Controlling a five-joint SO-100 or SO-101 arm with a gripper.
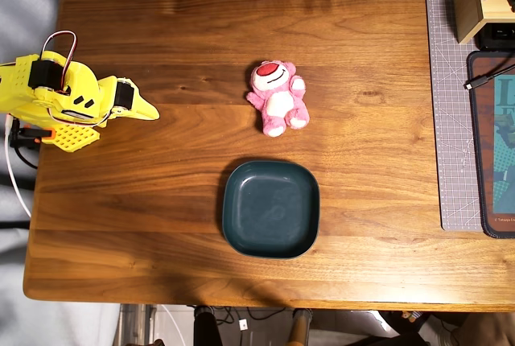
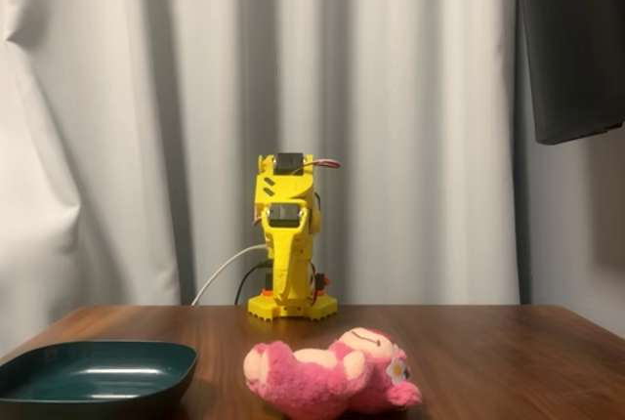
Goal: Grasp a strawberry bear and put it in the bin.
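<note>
Mid-table: strawberry bear [image 1: 278, 98] supine, just beyond bin [image 1: 271, 208]; pincer [image 1: 145, 109] far left.

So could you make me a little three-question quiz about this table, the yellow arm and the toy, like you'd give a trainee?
1. True or false: the strawberry bear already lies in the bin.
2. In the overhead view, the bin sits: A) below the bear, B) above the bear, C) under the arm.
3. Fill in: the claw holds ____.

Key:
1. False; the bear lies on its back on the table, apart from the empty bin.
2. A.
3. Nothing; the claw is folded back at the table's left edge, far from the bear, its jaws looking closed.
</note>
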